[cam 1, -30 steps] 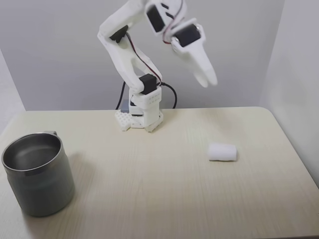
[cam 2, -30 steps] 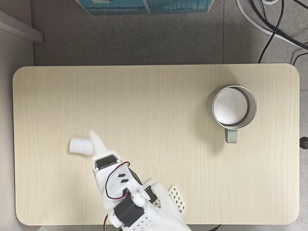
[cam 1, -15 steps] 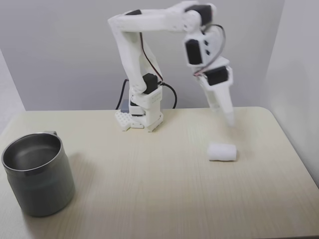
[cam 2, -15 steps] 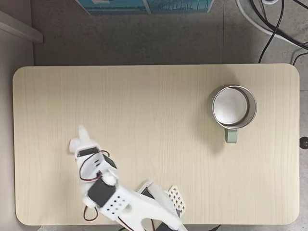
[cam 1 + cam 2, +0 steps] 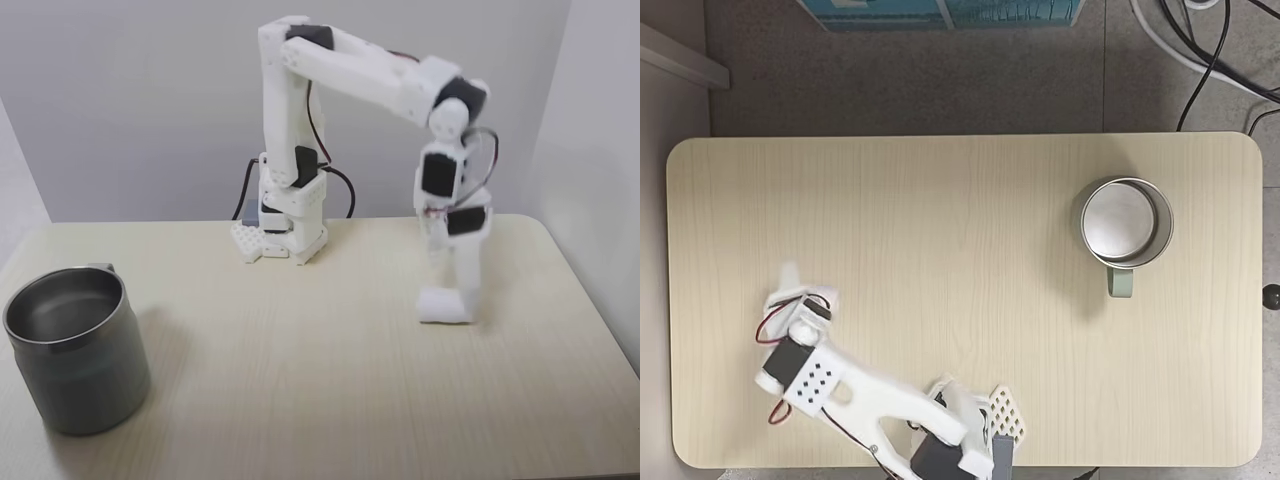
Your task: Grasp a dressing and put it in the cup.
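pale wooden table (image 5: 300, 380) against grey wall (image 5: 120, 100) (black cables (image 5: 1200, 50) on floor).

Table (image 5: 940, 200): pale wood-grain top with rounded corners, seen whole in a fixed view from above; in the other fixed view (image 5: 300, 400) it runs back to the wall.
Wall (image 5: 130, 100): plain grey, behind the table's far edge.
Side panel (image 5: 595, 150): lighter, standing along the table's right edge in that same view.
Floor (image 5: 890, 80): grey and speckled, beyond the table's upper edge in the view from above.
Box (image 5: 940, 12): blue, cut off by the top edge, on the floor.
Cables (image 5: 1210, 50): black and white, curving across the floor at the upper right.
Ledge (image 5: 675, 55): pale strip at the upper left.
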### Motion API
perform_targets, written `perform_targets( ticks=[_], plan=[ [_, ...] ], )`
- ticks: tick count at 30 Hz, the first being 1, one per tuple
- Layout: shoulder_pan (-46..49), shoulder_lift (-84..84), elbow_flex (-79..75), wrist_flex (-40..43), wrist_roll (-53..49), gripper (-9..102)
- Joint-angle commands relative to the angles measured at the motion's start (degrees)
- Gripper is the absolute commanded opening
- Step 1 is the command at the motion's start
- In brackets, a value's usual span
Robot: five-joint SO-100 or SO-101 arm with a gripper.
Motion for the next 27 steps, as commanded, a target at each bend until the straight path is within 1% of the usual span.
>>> perform_targets(
  ticks=[1, 9, 14, 19, 22, 27],
  plan=[
    [-2.4, 1.3, -1.1, -4.0, -0.8, 33],
    [-4.9, 9.1, -2.2, -9.6, 0.2, 34],
    [-5.2, 9.5, -6.4, -13.9, 0.2, 34],
    [-4.1, 8.3, -7.7, -14.6, -0.1, 32],
    [-3.5, 8.2, -7.8, -14.9, -0.2, 25],
    [-2.6, 8.2, -7.6, -15.3, -0.3, 3]
  ],
)
